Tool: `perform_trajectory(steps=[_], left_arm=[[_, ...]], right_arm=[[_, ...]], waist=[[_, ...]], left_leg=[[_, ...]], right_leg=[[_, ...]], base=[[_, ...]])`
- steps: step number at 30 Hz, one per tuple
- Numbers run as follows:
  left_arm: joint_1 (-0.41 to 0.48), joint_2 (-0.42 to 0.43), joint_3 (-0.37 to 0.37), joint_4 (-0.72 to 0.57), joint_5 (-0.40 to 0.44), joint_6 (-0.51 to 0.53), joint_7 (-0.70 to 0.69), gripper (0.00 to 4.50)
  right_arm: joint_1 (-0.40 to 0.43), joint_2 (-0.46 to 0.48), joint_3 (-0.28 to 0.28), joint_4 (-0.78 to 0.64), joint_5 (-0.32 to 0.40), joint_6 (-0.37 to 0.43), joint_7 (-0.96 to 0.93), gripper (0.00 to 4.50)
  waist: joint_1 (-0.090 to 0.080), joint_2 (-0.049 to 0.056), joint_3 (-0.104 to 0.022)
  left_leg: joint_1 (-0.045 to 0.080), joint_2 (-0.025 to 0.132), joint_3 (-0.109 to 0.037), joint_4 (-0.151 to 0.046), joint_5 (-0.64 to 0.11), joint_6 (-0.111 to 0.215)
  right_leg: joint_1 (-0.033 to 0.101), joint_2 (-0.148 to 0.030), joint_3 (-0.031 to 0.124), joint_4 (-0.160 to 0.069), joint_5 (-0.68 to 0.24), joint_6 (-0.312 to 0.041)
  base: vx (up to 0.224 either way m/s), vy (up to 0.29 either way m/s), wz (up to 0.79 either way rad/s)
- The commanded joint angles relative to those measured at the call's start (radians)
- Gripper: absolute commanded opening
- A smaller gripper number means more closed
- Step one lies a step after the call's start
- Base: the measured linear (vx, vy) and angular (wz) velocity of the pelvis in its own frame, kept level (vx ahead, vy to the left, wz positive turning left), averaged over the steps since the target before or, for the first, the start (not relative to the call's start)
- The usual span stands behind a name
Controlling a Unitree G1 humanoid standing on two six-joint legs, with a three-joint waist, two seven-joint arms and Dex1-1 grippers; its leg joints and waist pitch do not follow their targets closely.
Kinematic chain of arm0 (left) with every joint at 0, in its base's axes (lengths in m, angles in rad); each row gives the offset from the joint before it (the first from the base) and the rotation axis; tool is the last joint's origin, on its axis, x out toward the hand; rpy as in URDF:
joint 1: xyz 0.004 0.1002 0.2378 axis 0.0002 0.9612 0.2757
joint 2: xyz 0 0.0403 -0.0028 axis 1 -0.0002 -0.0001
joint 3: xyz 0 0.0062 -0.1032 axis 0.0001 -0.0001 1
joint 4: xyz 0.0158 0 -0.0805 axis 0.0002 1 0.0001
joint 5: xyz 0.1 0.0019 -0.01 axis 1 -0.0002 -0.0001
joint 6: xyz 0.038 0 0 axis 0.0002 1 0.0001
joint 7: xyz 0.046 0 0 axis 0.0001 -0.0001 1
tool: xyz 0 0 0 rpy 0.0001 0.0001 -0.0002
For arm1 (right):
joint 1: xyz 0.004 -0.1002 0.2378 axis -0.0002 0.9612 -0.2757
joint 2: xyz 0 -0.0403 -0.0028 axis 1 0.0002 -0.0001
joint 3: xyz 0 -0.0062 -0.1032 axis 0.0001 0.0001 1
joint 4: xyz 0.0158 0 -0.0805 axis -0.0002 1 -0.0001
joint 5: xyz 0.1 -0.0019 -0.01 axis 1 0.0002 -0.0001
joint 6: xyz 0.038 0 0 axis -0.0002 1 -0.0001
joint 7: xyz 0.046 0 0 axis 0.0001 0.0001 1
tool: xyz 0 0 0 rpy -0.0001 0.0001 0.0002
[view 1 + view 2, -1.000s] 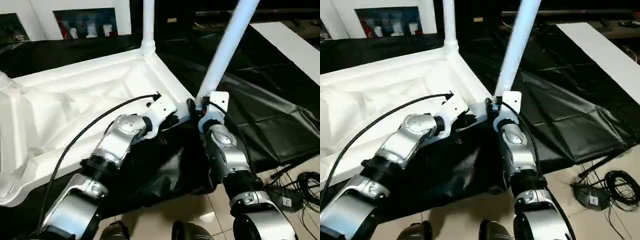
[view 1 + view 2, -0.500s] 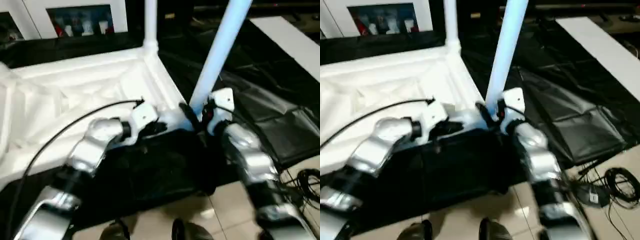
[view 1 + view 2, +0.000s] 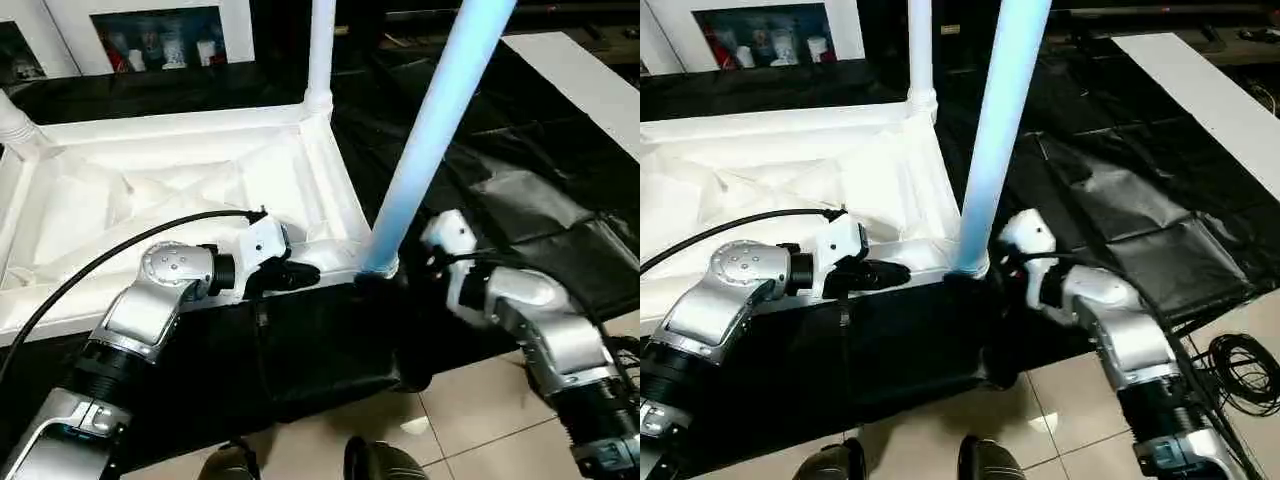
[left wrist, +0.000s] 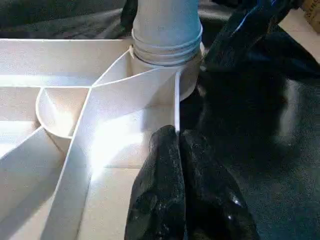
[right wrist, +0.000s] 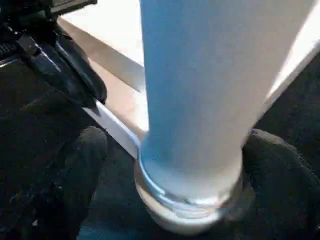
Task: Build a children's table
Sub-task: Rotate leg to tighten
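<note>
Right claw [image 5: 192, 165] spread wide, fingers either side of near leg [image 3: 430, 140] base, not clamping. Left claw [image 4: 181, 165] pinched together, tips holding thin edge rim of upturned table top [image 3: 150, 190] just beside near corner socket [image 4: 167, 65]. Table top lying underside up on black sheet [image 3: 520, 200], near leg standing seated in socket, second leg [image 3: 320, 50] upright in far corner. Likely light, stiff, hollow plastic; smooth tapered leg probably slippery, so best gripped low near threaded collar; top best steadied by rim or ribs. Leg tops cut off by picture edge. Left end of top partly out of frame, remaining sockets hard to judge. Thread engagement depth hidden inside socket. White cabinet [image 3: 150, 30] behind.
</note>
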State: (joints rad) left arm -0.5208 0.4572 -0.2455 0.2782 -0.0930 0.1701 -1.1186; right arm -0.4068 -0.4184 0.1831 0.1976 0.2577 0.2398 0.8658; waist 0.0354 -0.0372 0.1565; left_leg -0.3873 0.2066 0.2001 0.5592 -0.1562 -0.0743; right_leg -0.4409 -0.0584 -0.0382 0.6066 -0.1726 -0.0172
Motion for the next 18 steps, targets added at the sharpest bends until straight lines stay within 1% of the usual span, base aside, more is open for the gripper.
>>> perform_trajectory(steps=[1, 3, 4, 5, 6, 9, 12, 14, 16, 18], left_arm=[[0.018, 0.002, -0.028, -0.022, -0.024, 0.004, -0.034, 0.0], [0.019, 0.004, -0.028, -0.027, -0.027, 0.006, -0.039, 0.0], [0.021, 0.006, -0.028, -0.031, -0.029, 0.008, -0.044, 0.0], [0.021, 0.006, -0.028, -0.031, -0.029, 0.008, -0.045, 0.0], [0.023, 0.008, -0.028, -0.034, -0.03, 0.01, -0.051, 0.0], [0.025, 0.012, -0.029, -0.037, -0.031, 0.013, -0.061, 0.0], [0.026, 0.015, -0.029, -0.04, -0.029, 0.017, -0.07, 0.0], [0.026, 0.017, -0.03, -0.041, -0.029, 0.019, -0.073, 0.0], [0.027, 0.02, -0.032, -0.043, -0.03, 0.02, -0.074, 0.0], [0.027, 0.021, -0.033, -0.043, -0.031, 0.02, -0.076, 0.0]], right_arm=[[-0.01, 0.003, 0.015, 0.004, -0.017, -0.007, 0.02, 4.45], [-0.014, 0.005, 0.014, 0.008, -0.012, -0.006, 0.029, 4.45], [-0.019, 0.009, 0.014, 0.016, -0.011, -0.009, 0.032, 4.45], [-0.019, 0.009, 0.014, 0.017, -0.01, -0.009, 0.033, 4.45], [-0.023, 0.01, 0.012, 0.021, -0.009, -0.008, 0.037, 4.19], [-0.031, 0.016, 0.007, 0.036, -0.007, -0.011, 0.043, 4.08], [-0.037, 0.016, 0.005, 0.047, 0.0, -0.013, 0.049, 3.72], [-0.036, 0.013, 0.005, 0.048, 0.0, -0.014, 0.055, 3.67], [-0.035, 0.012, 0.001, 0.052, -0.005, -0.016, 0.064, 3.38], [-0.034, 0.011, 0.0, 0.057, -0.009, -0.019, 0.069, 3.25]], waist=[[0.002, -0.005, -0.071], [0.003, -0.007, -0.072], [0.003, -0.004, -0.071], [0.003, -0.004, -0.071], [0.003, -0.005, -0.071], [0.004, -0.004, -0.071], [0.004, -0.004, -0.073], [0.005, -0.003, -0.075], [0.005, -0.004, -0.075], [0.005, -0.003, -0.078]], left_leg=[[0.017, 0.02, -0.007, -0.047, -0.121, 0.09], [0.016, 0.019, -0.005, -0.046, -0.121, 0.094], [0.017, 0.02, -0.006, -0.047, -0.122, 0.095], [0.018, 0.021, -0.006, -0.047, -0.13, 0.094], [0.018, 0.021, -0.006, -0.047, -0.13, 0.094], [0.018, 0.021, -0.006, -0.047, -0.13, 0.091], [0.017, 0.02, -0.006, -0.046, -0.126, 0.089], [0.018, 0.02, -0.006, -0.045, -0.121, 0.09], [0.017, 0.02, -0.006, -0.044, -0.113, 0.096], [0.018, 0.02, -0.006, -0.043, -0.111, 0.097]], right_leg=[[0.061, -0.061, 0.047, -0.061, -0.115, -0.224], [0.063, -0.062, 0.047, -0.06, -0.103, -0.229], [0.063, -0.062, 0.047, -0.06, -0.103, -0.231], [0.062, -0.063, 0.047, -0.061, -0.111, -0.231], [0.063, -0.063, 0.048, -0.061, -0.11, -0.231], [0.063, -0.062, 0.047, -0.06, -0.114, -0.232], [0.065, -0.062, 0.047, -0.059, -0.107, -0.234], [0.066, -0.062, 0.047, -0.057, -0.096, -0.236], [0.067, -0.062, 0.047, -0.055, -0.076, -0.242], [0.068, -0.061, 0.046, -0.054, -0.072, -0.244]], base=[[0.0, 0.0, 0.0], [0.0, 0.0, 0.0], [0.0, 0.0, 0.0], [0.0, 0.0, 0.0], [0.0, 0.0, 0.0], [0.0, 0.0, 0.0], [0.0, 0.0, 0.0], [0.0, 0.0, 0.0], [0.0, 0.0, 0.0], [0.0, 0.0, 0.0]])
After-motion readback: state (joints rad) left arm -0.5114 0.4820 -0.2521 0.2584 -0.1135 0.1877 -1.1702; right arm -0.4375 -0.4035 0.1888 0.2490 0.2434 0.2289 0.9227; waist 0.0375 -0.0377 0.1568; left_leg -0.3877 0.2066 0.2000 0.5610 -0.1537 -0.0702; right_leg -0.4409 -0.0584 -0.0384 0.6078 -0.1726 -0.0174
